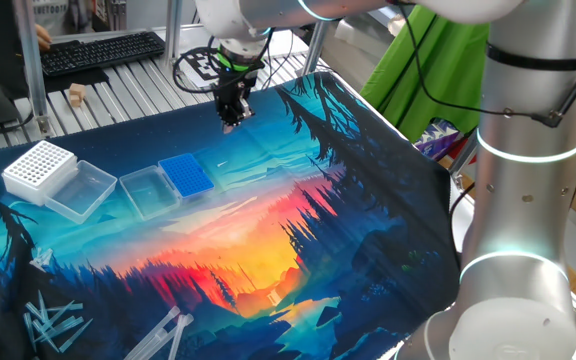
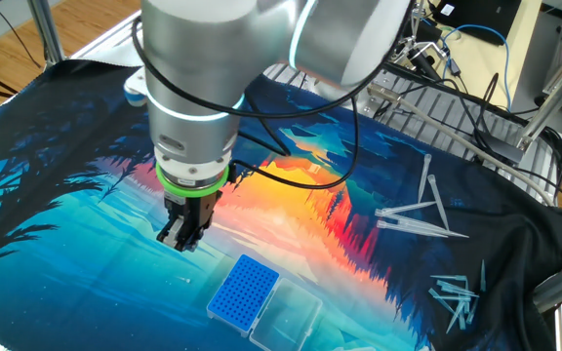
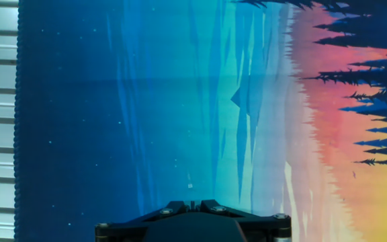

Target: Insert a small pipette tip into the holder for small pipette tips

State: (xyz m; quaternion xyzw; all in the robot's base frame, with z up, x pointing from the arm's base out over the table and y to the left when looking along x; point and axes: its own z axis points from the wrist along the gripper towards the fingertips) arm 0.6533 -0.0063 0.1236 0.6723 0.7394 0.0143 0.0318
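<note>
The holder for small pipette tips (image 1: 185, 175) (image 2: 245, 290) is a small blue gridded rack on the picture mat, with its clear lid (image 1: 146, 190) (image 2: 289, 314) lying open beside it. My gripper (image 1: 232, 124) (image 2: 185, 242) (image 3: 192, 202) hangs a little above the mat, behind the holder in one fixed view, and its jaws are shut. I see nothing held between them. A tiny whitish sliver, which looks like the small pipette tip (image 3: 189, 185) (image 1: 221, 163), lies on the mat just ahead of the fingers, between gripper and holder.
A bigger white gridded rack (image 1: 38, 168) with its clear lid (image 1: 83, 190) stands left of the holder. Several long pipette tips (image 1: 53, 320) (image 2: 418, 219) lie scattered near the mat's edges. A keyboard (image 1: 98, 52) and a wooden block (image 1: 76, 95) sit beyond the mat.
</note>
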